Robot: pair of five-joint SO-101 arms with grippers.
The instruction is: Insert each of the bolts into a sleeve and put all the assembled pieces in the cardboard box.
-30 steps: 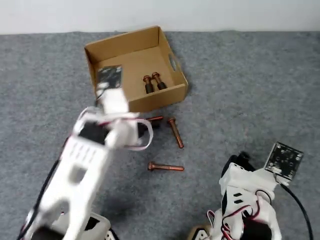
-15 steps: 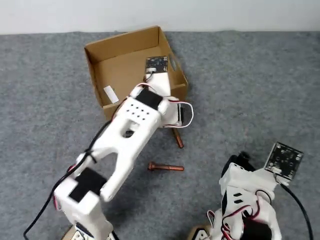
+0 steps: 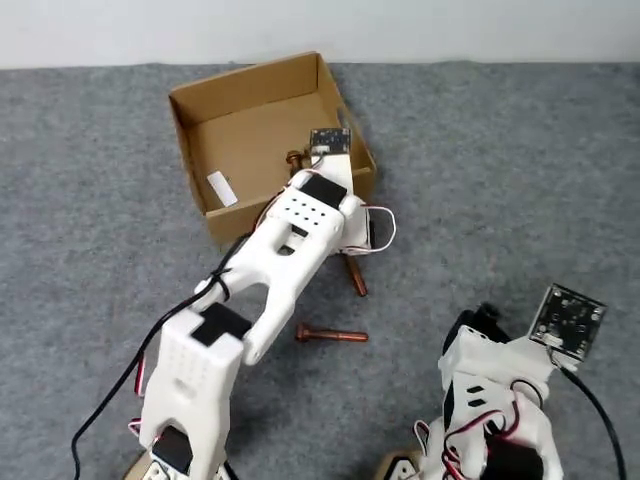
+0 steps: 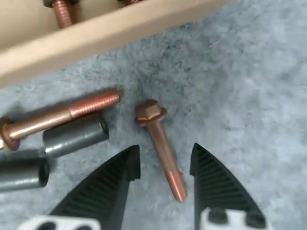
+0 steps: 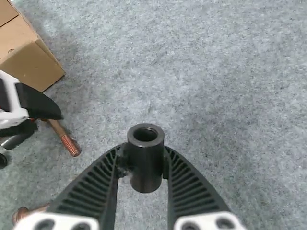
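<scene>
Looks like we're at the grab-a-bolt step. The left pincer (image 4: 164, 160) hangs just above the grey surface (image 3: 500, 180) with its jaws apart. A copper bolt (image 4: 160, 143) lies right in the gap between them, hex head pointing towards the cardboard box (image 4: 96, 36), which is close by. It isn't gripped yet as far as I can tell, since neither jaw seems to touch the shaft.

The right pincer (image 5: 144, 167) sits well back from the box and is clamped on a dark sleeve (image 5: 145, 155), with the open bore facing its wrist camera. My guess is the sleeve is waiting for that bolt.

Just beside the target bolt there's a second bolt (image 4: 62, 115) and two loose sleeves (image 4: 74, 135). A third bolt (image 3: 332, 336) lies on its own, nearer the arm bases. The box already holds at least one bolted-up piece (image 4: 62, 9), so I'd say the job is partly done, with a few bolts to go.

For the next move, I reckon the left pincer has to drop a touch and squeeze across the shaft without nudging the neighbouring sleeve. Then it lifts and brings the threaded tip over to the held sleeve. Lining the tip up with that bore looks like the fiddly bit, and gripping nearer the head would leave more shaft free to slide in.
</scene>
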